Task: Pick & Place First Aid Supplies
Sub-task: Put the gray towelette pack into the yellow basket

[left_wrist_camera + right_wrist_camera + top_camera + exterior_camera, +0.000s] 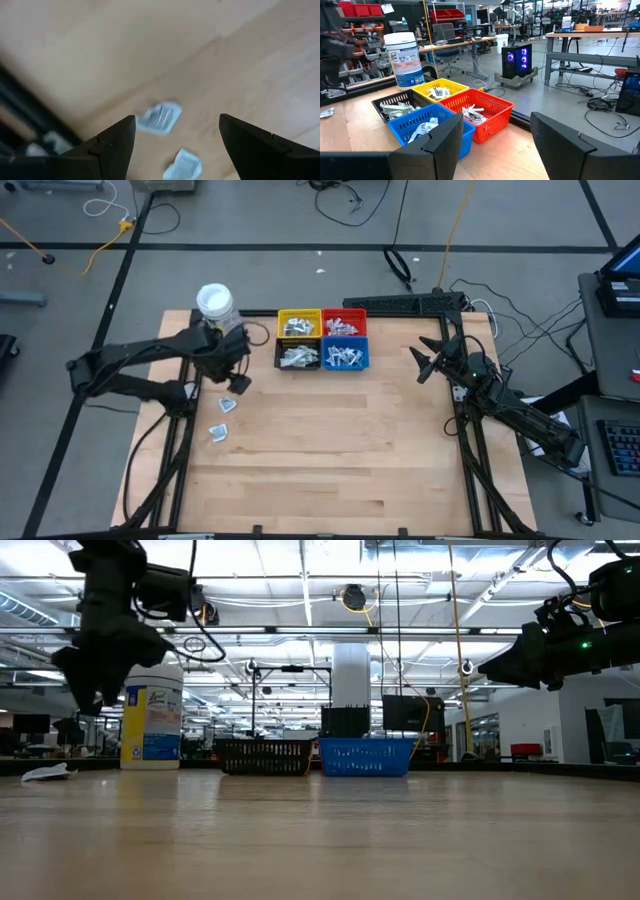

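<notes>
I had the left claw (238, 380) above the wooden table (330, 470), near its left edge, just at five o'clock from the white-lidded jar (215, 304). Its two fingers stood wide apart and held nothing. Two loose packets lay on the bare wood below it. The nearer packet (226, 405) was at about six o'clock from the claw, close to it but not touching. The second packet (218, 432) lay a little farther the same way. In the left wrist view I saw both of them in the gap between the dark fingers (116, 145), the upper packet (160, 118) and the lower one (184, 165), flat on the table and apart from each other.

The other packets were in the four small bins at the far side of the table, at about three o'clock from the jar: yellow bin (299, 324), red bin (344, 323), black bin (298, 356) and blue bin (345, 356), touching one another in a square.

The right claw (424, 361) waited over the right side of the table, well apart from the bins, at three o'clock from them. It was also wide open and empty.
</notes>
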